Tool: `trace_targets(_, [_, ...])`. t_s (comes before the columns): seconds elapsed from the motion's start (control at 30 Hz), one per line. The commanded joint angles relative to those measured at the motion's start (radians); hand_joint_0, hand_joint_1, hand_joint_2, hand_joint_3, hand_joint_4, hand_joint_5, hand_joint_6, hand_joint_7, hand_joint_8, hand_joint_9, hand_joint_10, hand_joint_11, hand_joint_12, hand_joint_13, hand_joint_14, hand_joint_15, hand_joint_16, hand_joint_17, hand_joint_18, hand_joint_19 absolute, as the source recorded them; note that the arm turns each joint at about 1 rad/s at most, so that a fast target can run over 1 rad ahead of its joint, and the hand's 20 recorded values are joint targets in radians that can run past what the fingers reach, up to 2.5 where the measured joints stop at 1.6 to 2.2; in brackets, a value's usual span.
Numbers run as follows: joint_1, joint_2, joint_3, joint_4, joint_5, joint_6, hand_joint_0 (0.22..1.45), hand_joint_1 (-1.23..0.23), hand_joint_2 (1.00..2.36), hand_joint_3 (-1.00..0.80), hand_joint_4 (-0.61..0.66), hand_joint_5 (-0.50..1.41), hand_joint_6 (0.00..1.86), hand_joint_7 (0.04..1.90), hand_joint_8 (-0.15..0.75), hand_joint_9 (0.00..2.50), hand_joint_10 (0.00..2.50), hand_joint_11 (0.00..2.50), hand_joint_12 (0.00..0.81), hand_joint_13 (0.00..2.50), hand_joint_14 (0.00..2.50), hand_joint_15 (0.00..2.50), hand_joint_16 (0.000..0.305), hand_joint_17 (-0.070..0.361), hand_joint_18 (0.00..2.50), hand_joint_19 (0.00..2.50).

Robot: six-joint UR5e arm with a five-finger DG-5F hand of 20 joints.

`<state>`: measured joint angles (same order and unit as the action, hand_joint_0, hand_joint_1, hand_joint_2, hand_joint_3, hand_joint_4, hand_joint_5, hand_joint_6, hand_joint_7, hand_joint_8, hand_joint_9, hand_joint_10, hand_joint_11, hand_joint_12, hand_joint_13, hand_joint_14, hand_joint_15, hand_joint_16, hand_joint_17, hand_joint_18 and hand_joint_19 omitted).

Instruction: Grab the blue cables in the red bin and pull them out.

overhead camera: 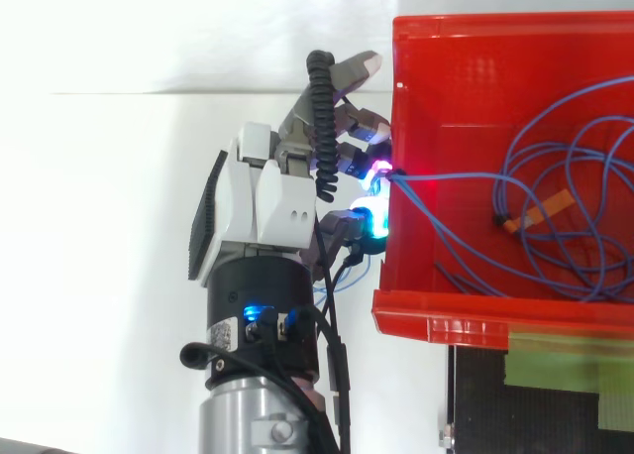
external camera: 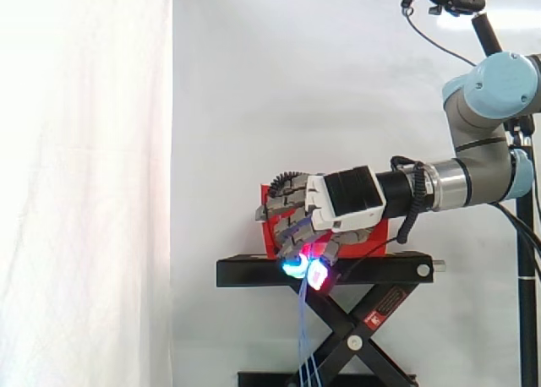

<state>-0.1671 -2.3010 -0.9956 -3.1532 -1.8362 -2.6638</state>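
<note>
- Red open-topped plastic bin [overhead camera: 446,77]: one counted, seated on one black scissor-lift stand [external camera: 254,271].
- Thin blue cables [overhead camera: 510,176]: lay mostly inside the bin as one loose tangle, too looped to number.
- Ran taut from that tangle over the bin wall facing the hand, as a few strands drawn together at the rim.
- Hung down outside the bin, past the stand top, as roughly three strands in the side view.
- Grey-and-white robot hand [overhead camera: 277,191]: one counted, held just outside that same bin wall, curled closed.
- Glowing fingertips [overhead camera: 369,221] pinched on the strands well below the wall's rim.
- Small orange tag [overhead camera: 540,209]: one seen, amid the tangle inside the bin.
- Judged as the pulling step: grasp made, most of the cable not yet out of the bin.
- Called next for a steady draw away from the bin with the pinch kept firm.
- Risked, on this reading, snagged loops dragging the bin along.
</note>
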Motion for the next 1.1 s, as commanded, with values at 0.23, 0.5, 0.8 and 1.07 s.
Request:
trace_targets(0.23, [0.003,0.000,0.000,-0.004,0.002,0.000,0.94,-0.75,1.00,-1.00,0.06,0.77,0.63,0.68,0.263,0.98,0.03,0.95,0.346,0.60,0.01,0.33,0.044,0.098,0.52,0.48])
trace_targets(0.5, [0.018,0.000,0.000,-0.018,0.000,0.109,0.94,-0.75,1.00,-1.00,0.05,0.77,0.62,0.68,0.266,0.98,0.03,0.94,0.345,0.60,0.01,0.33,0.044,0.098,0.53,0.48])
trace_targets(0.8, [0.050,0.015,0.000,-0.014,0.000,0.523,0.94,-0.75,1.00,-1.00,0.06,0.77,0.62,0.68,0.266,0.98,0.03,0.94,0.345,0.60,0.01,0.34,0.044,0.098,0.52,0.48])
trace_targets(1.07, [0.083,0.048,0.000,-0.014,0.003,0.781,0.94,-0.75,1.00,-1.00,0.06,0.78,0.62,0.68,0.267,0.97,0.02,0.94,0.343,0.60,0.01,0.33,0.044,0.099,0.52,0.48])
